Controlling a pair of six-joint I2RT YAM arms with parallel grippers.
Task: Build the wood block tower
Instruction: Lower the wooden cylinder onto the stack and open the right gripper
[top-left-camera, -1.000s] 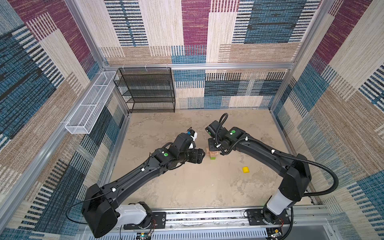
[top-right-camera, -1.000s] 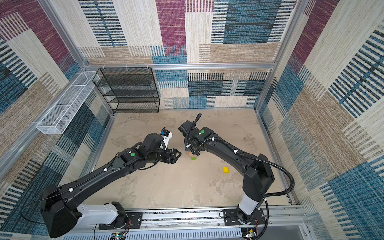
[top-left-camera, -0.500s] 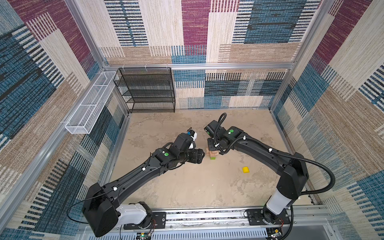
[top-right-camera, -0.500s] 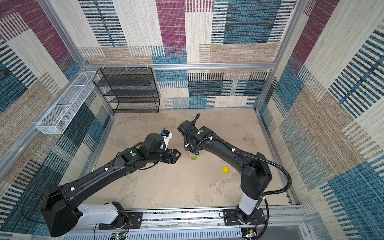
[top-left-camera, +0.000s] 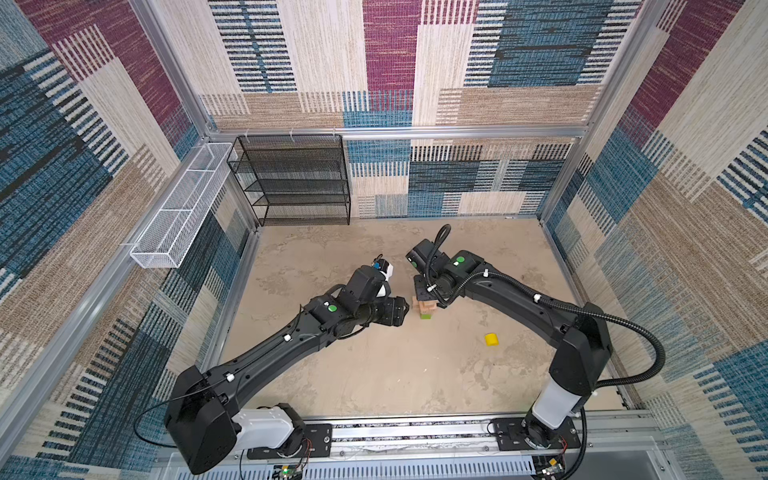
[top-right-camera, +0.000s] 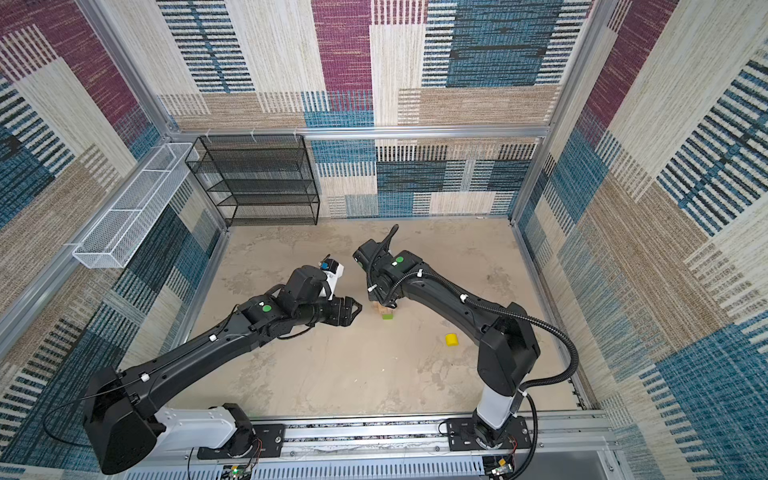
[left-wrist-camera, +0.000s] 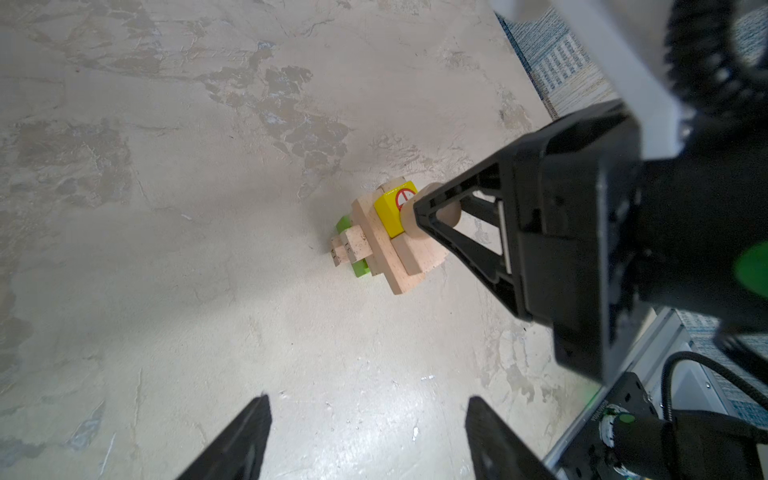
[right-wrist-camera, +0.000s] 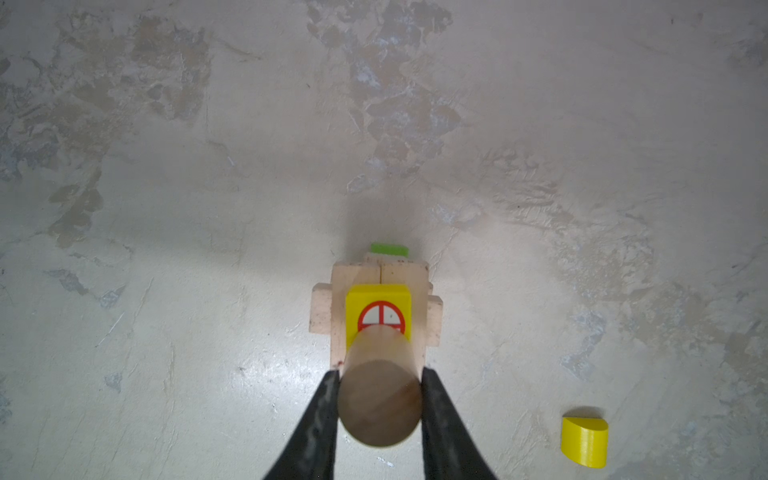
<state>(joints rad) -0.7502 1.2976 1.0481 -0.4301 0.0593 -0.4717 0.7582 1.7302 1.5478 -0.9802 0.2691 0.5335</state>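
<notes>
Cube (right-wrist-camera: 376, 298), yellow with red crossed-circle mark, atop tower (left-wrist-camera: 376, 246), right fingers (right-wrist-camera: 316, 424) clamping tan round piece (right-wrist-camera: 379, 407), left fingers (left-wrist-camera: 241, 440) spread, empty

You have on hand: one wood block tower (left-wrist-camera: 376, 243), in which you can count one green oblong block (left-wrist-camera: 360, 268), one red-marked yellow cube (right-wrist-camera: 378, 307) and at least three tan bricks (left-wrist-camera: 411, 254); the lower bricks are too hidden for you to tally. One tan wooden cylinder (right-wrist-camera: 379, 403). One loose yellow half-round piece (right-wrist-camera: 584, 440). One black mesh shelf rack (top-left-camera: 297, 183). One white wire basket (top-left-camera: 183, 208). Two robot arms: one left arm (top-left-camera: 282, 343), one right arm (top-left-camera: 519, 306).
</notes>
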